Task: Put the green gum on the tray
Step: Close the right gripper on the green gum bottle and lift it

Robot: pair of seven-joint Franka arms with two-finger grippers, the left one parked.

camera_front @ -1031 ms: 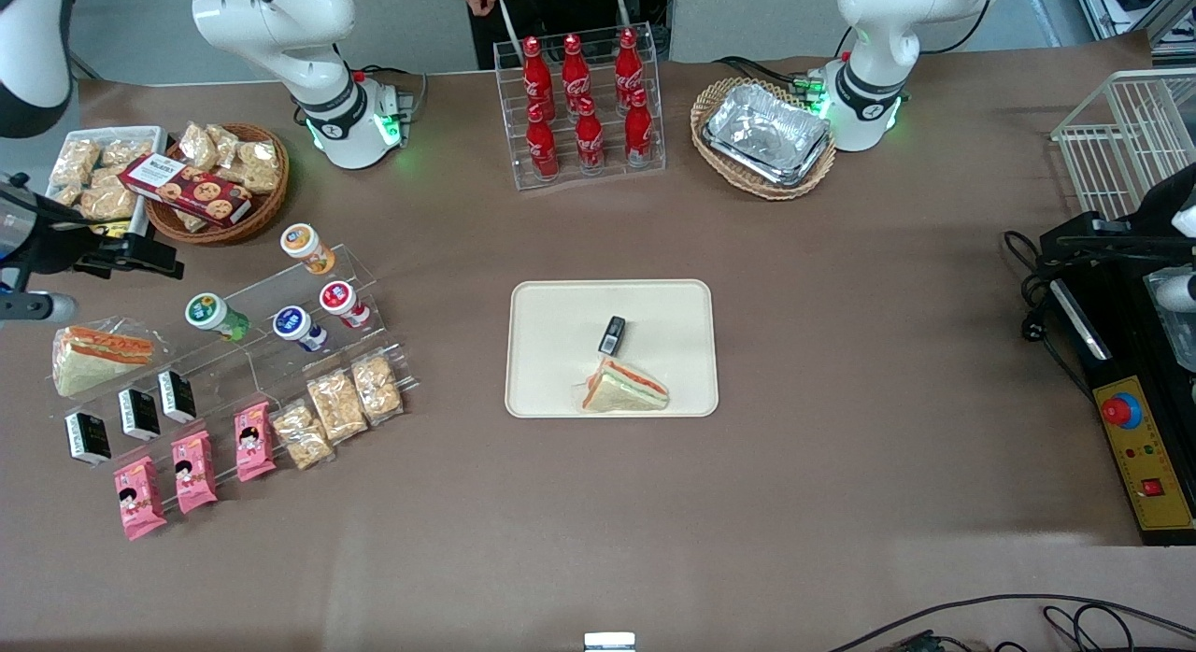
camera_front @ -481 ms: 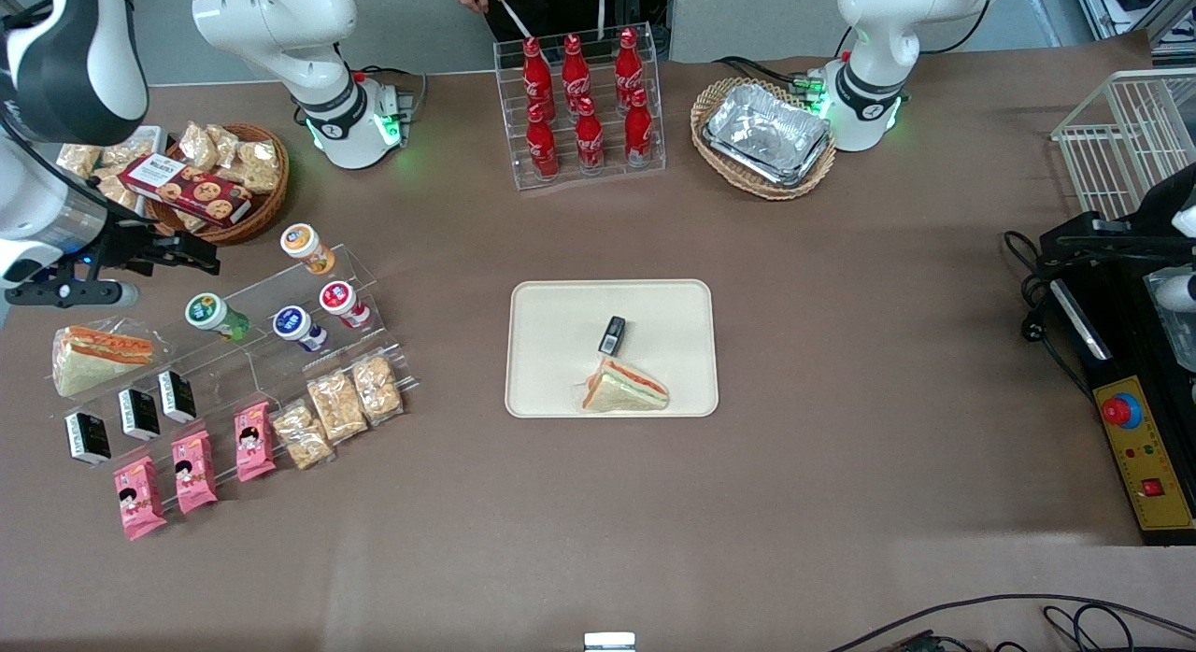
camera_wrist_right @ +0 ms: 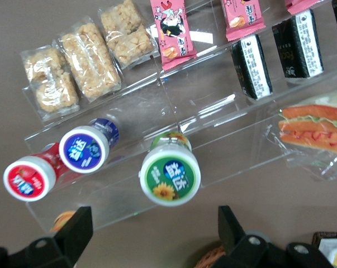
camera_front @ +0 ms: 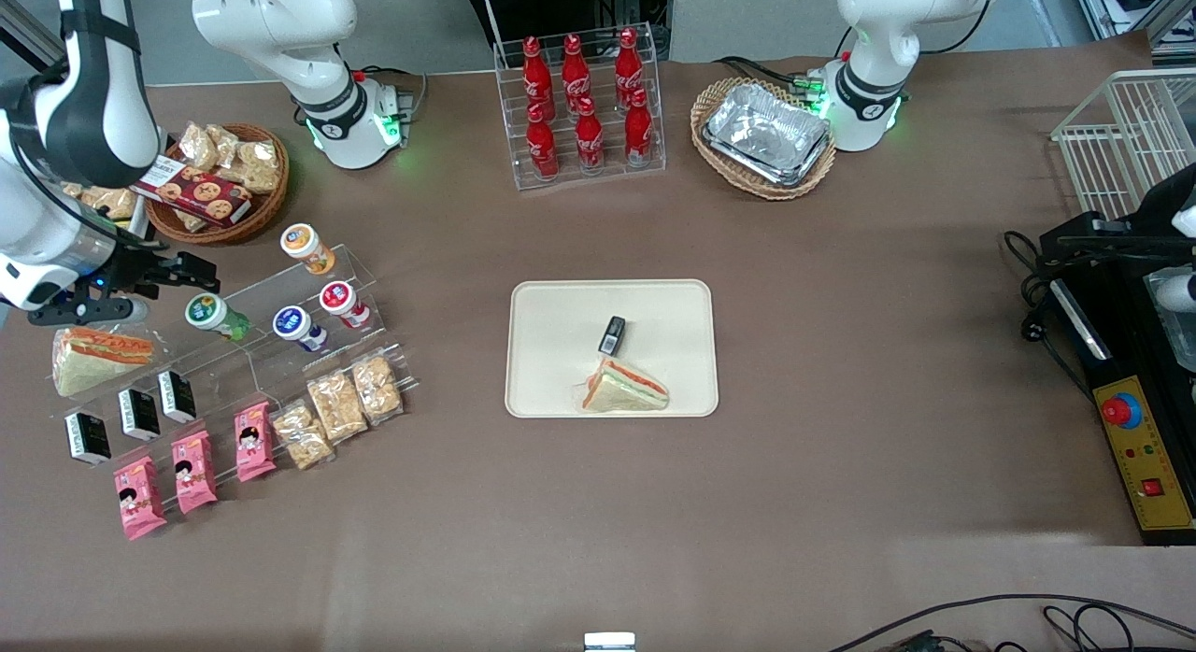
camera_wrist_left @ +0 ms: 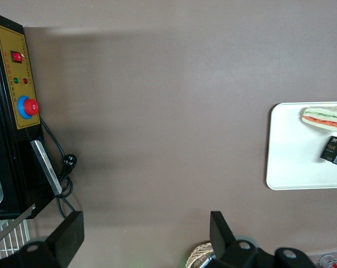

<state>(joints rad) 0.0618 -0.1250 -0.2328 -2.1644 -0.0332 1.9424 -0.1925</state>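
The green gum lies on the clear stepped rack at the working arm's end of the table, its white-rimmed green lid toward the camera. It also shows in the right wrist view. My gripper hovers open and empty well above it, slightly farther from the front camera; in the right wrist view the gripper has its black fingers spread wide with the lid ahead of them. The cream tray lies mid-table, also in the left wrist view.
Blue-lidded, red-lidded and orange-lidded bottles share the rack beside the green gum. A sandwich and a small black pack lie on the tray. A snack basket stands near the gripper.
The right arm has swung in from the table's end toward the rack. Its gripper now sits over the green gum, lower than before. Nothing else moved except the person behind the table.
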